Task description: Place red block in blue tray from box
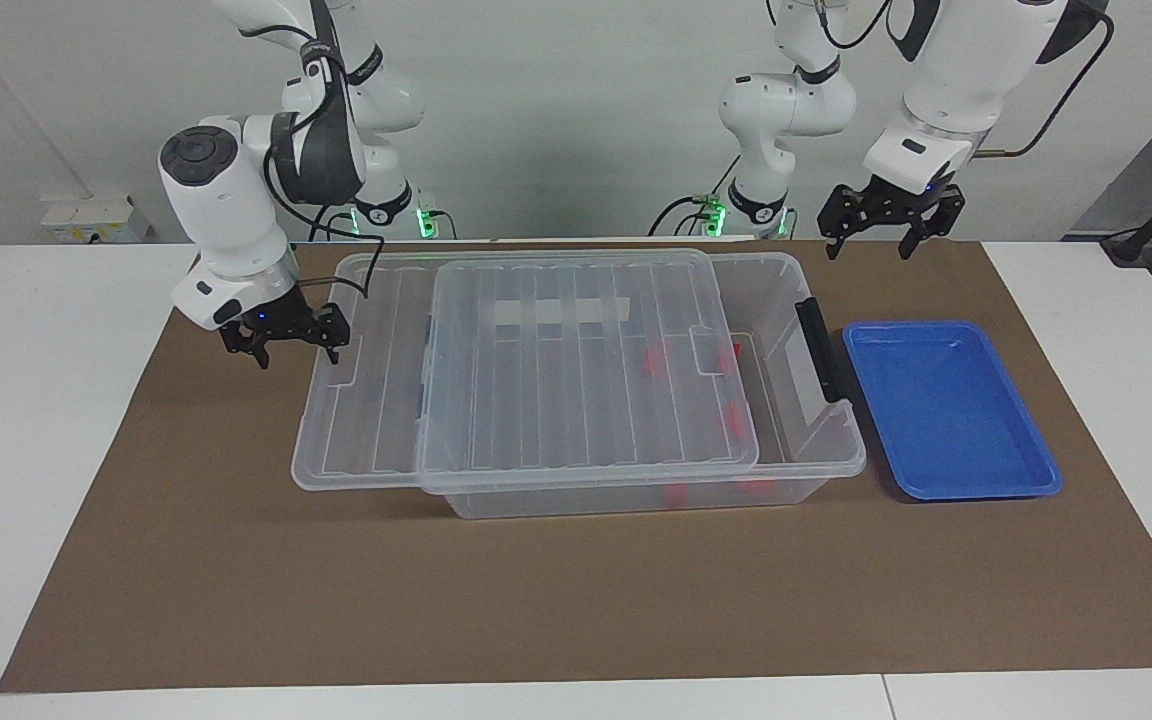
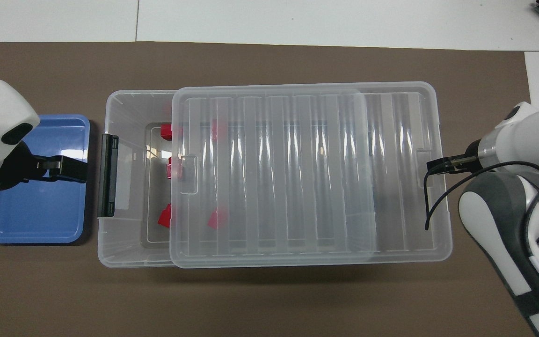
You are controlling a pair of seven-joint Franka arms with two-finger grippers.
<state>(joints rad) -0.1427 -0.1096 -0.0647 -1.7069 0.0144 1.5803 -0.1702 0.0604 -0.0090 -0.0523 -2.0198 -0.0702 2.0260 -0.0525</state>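
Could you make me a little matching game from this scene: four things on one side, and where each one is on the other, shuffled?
Things:
1. red blocks
2. lid
3. blue tray
4. right hand

Places:
A. slid partway off the box, leaving a gap at the latch end
B. on the mat beside the box's black latch handle
C. in the air at the box's end away from the tray
D. inside the box

Pairs: 1-D, 2-A, 3-B, 4-C

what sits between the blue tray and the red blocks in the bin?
The clear plastic bin's end wall with its black latch handle, shown overhead; bright blue plastic tray, small red blocks.
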